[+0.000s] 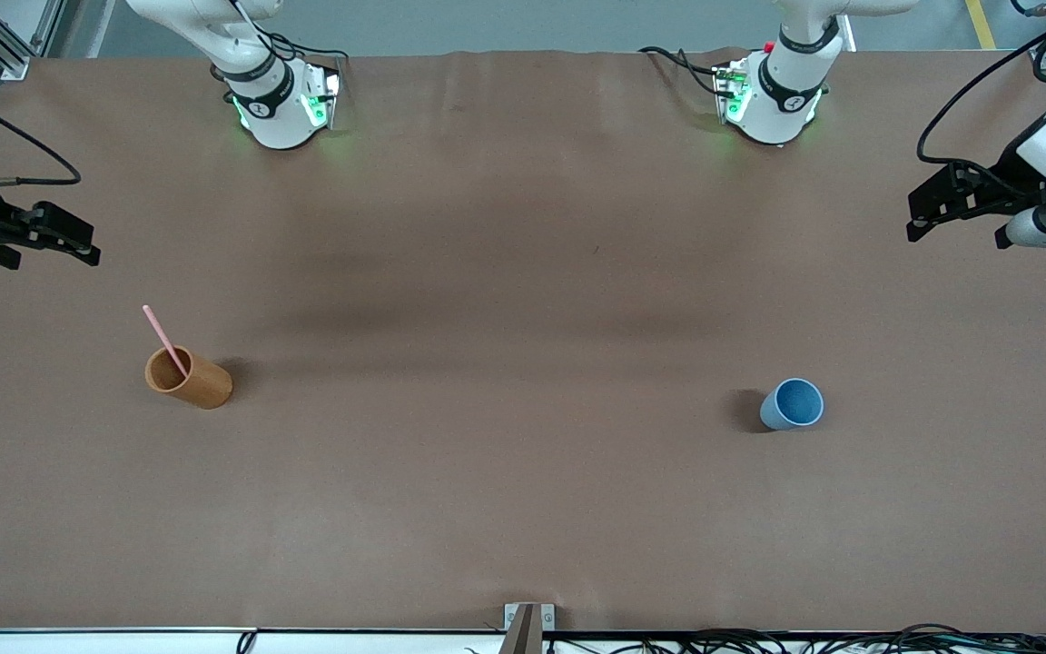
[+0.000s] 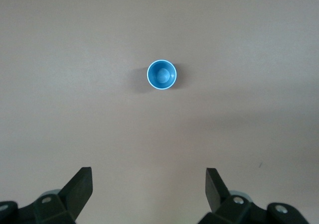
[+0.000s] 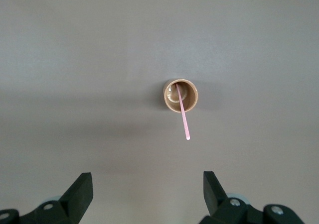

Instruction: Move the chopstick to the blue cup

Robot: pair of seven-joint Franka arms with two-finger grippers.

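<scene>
Chopstick (image 1: 164, 339), thin pink straight stick

The thin pink chopstick (image 1: 165, 340) stands tilted in the tall orange-brown cylindrical cup (image 1: 189, 379), toward the right arm's end of the table (image 1: 505, 509). The small blue-grey tapered cup (image 1: 792, 405) stands upright well apart, toward the left arm's end, slightly nearer the front edge.
</scene>
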